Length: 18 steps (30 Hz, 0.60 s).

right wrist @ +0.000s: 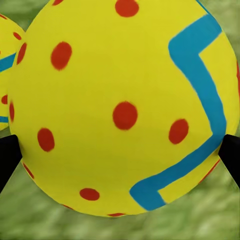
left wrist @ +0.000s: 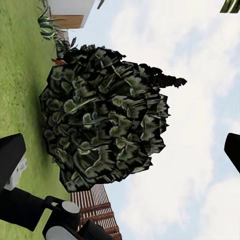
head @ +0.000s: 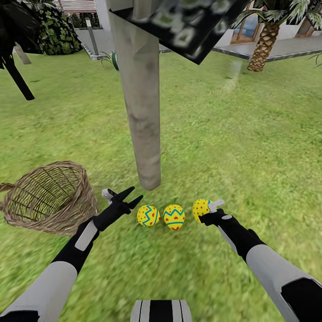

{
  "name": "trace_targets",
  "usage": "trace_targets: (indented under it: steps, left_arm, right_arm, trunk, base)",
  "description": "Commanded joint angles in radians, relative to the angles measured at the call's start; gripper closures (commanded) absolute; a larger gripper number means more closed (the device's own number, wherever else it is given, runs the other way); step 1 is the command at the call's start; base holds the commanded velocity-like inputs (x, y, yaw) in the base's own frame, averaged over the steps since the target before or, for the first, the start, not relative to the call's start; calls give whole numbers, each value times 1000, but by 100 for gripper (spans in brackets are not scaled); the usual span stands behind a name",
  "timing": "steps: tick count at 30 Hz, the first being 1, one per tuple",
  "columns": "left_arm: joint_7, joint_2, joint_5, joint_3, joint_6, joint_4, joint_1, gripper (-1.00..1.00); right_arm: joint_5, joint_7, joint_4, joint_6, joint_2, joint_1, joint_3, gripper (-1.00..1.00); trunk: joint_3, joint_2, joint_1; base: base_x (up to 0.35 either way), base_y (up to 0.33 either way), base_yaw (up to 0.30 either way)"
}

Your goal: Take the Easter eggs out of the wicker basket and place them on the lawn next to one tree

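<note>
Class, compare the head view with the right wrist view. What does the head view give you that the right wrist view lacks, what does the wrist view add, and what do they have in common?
Head view: the pale tree trunk, the upright wicker basket with no egg visible inside, the open left gripper, and two eggs lying on the lawn by the trunk.

Right wrist view: close detail of the red dots and blue zigzag, with dark fingertips at both sides.

Shared: the third egg in the right gripper, and grass.
</note>
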Motion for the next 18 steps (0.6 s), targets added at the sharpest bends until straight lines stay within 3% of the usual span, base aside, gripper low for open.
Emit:
trace_targets:
  steps: [1,4,18]
  left_arm:
    - [-1,0,5,-1,9,0,-1,-100]
    - [-2,0,6,-1,9,-1,0,-100]
    - [1,-1,4,-2,7,0,0,-100]
  right_arm:
    - [-8,-2,-2,6,-1,0,6,100]
    - [-7,-2,-2,6,-1,0,6,100]
    - [-8,-2,-2,6,-1,0,7,100]
  trunk:
    - [-1,0,0]
    - [-1,0,0]
    - [-55,-4,6]
  base:
    - [1,0,0]
    - [0,0,0]
    - [0,0,0]
